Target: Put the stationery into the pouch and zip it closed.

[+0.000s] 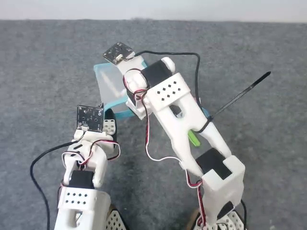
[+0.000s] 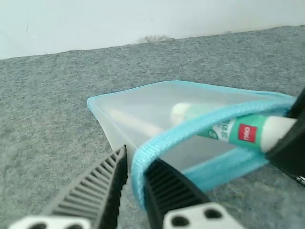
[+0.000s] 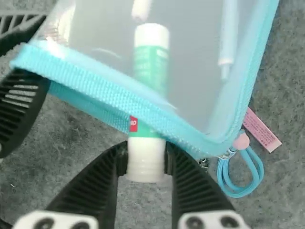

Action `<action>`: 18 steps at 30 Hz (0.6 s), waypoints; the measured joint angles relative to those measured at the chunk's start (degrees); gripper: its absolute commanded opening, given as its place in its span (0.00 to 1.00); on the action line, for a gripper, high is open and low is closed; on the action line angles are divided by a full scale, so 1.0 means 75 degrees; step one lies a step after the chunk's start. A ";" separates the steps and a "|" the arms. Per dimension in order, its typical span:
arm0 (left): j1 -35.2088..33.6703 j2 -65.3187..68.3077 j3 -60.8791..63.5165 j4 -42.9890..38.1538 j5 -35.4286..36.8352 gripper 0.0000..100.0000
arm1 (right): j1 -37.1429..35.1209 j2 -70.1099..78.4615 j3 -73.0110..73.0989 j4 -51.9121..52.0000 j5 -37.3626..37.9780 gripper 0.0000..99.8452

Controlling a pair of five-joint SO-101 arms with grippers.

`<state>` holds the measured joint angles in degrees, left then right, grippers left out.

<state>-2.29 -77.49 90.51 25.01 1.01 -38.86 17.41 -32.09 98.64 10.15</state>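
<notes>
pouch (image 2: 143, 112) looks limp: hold zip edge (image 2: 190, 128) | left gripper (image 2: 136, 183) pinches it there | glue stick (image 3: 150, 67) likely stiff, slick, half inside pouch | right gripper (image 3: 145, 167) clamps its tail

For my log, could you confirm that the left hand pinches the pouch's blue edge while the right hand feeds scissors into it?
Not quite: the right wrist view shows the right hand feeding in a glue stick, not scissors. The left hand does pinch the blue edge of the pouch.

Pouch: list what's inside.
A glue stick sits halfway in the clear pouch, its end in the right gripper. A thin white stick lies beside it; the rest is hazy.
</notes>
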 measured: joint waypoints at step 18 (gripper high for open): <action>0.0000 0.0000 0.0000 0.0000 0.0000 0.01 | 0.0492 -0.0668 -0.0012 -0.0293 -0.0012 0.17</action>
<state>-2.29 -77.49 90.51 25.01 1.01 -35.16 12.40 -32.18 96.44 10.07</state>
